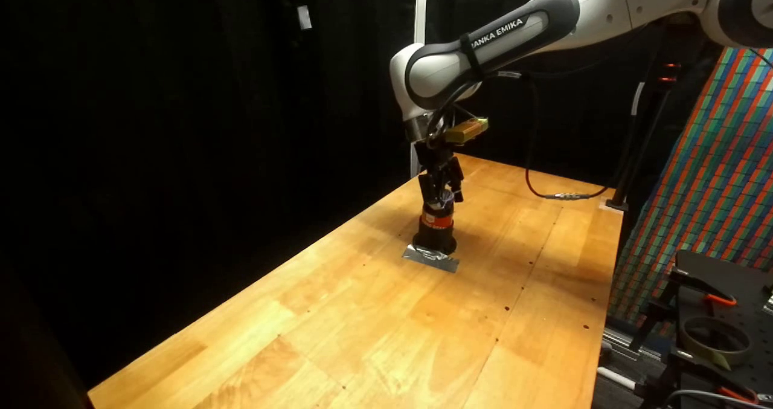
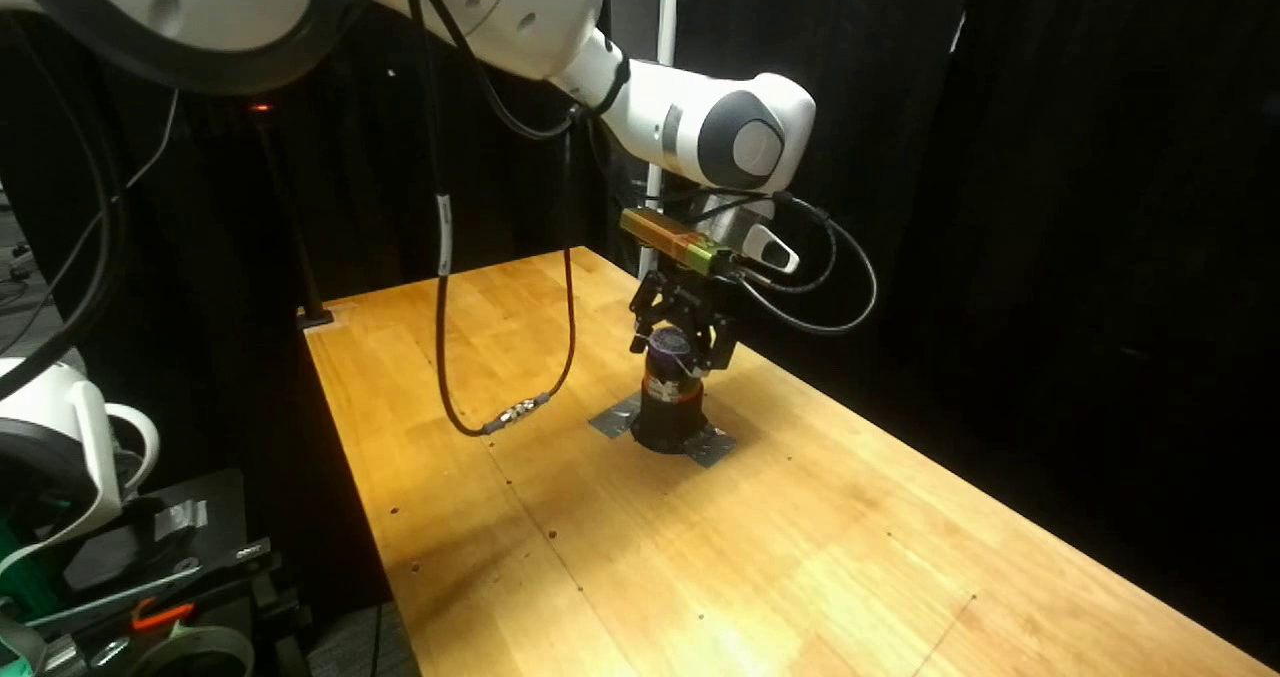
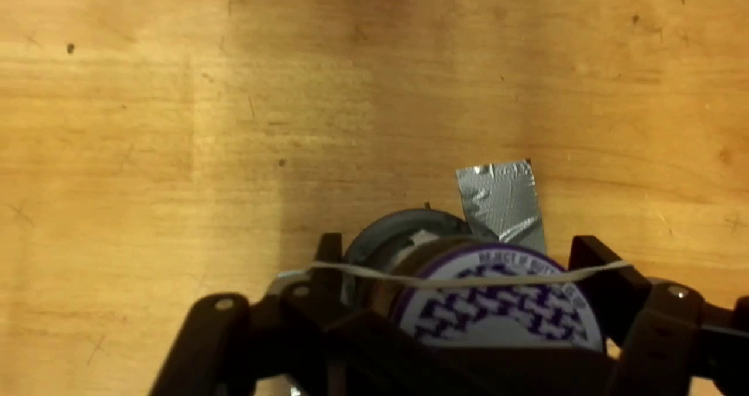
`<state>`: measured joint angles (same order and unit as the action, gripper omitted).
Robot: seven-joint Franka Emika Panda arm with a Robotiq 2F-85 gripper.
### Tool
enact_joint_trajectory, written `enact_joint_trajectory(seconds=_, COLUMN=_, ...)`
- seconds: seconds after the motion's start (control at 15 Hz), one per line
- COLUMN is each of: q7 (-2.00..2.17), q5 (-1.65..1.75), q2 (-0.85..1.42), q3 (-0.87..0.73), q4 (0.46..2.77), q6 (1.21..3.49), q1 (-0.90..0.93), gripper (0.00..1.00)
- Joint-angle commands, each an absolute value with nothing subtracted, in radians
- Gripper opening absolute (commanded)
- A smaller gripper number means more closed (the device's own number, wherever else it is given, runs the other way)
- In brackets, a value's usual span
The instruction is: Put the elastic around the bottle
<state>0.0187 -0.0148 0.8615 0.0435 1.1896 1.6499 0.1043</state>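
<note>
Wrist view, left to right: finger (image 3: 329, 248), dark base (image 3: 374, 238), elastic (image 3: 468, 281), bottle (image 3: 497, 299), tape (image 3: 502, 200), opposite finger (image 3: 611, 291). Gripper (image 3: 457, 254) spread wide, one finger either side of the bottle's top. Elastic hooked over both and drawn out between them, presumably to keep the loop wide enough to clear the lid (image 3: 515, 317). The strand that shows crosses over the lid, so I judge it not yet round the bottle; return strand not clearly made out. Bottle stands upright on the table (image 1: 386, 330), below the gripper in both exterior views. Tape runs from base to table, likely so nothing slides or tips when the elastic drags.

Writing: lid, purple on pale, "REJECT IF BUT…", remainder uncertain. Orange-red label (image 1: 438, 220) in an exterior view: lettering too blurred. Arm (image 1: 543, 22): "ANKA EMIKA", its start behind a strap (image 1: 471, 57).
</note>
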Motion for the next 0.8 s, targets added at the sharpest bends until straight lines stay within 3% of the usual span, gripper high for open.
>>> enact_joint_trajectory(seconds=0.0, q7=0.013, q5=0.004, q2=0.729, q3=0.038, q4=1.378, q6=1.648, q1=0.102, gripper=1.0)
enact_joint_trajectory(seconds=0.4, q7=0.009, q5=0.016, q2=0.55, q3=0.037, q4=1.645, q6=1.831, q1=0.096, gripper=1.0)
enact_joint_trajectory(seconds=0.47, q7=0.006, q5=0.016, q2=0.525, q3=0.039, q4=1.688, q6=1.88, q1=0.095, gripper=0.75)
enact_joint_trajectory(seconds=0.53, q7=0.005, q5=0.018, q2=0.499, q3=0.04, q4=1.733, q6=1.926, q1=0.095, gripper=0.72)
enact_joint_trajectory(seconds=0.73, q7=0.012, q5=0.019, q2=0.427, q3=0.04, q4=1.873, q6=2.097, q1=0.096, gripper=0.49)
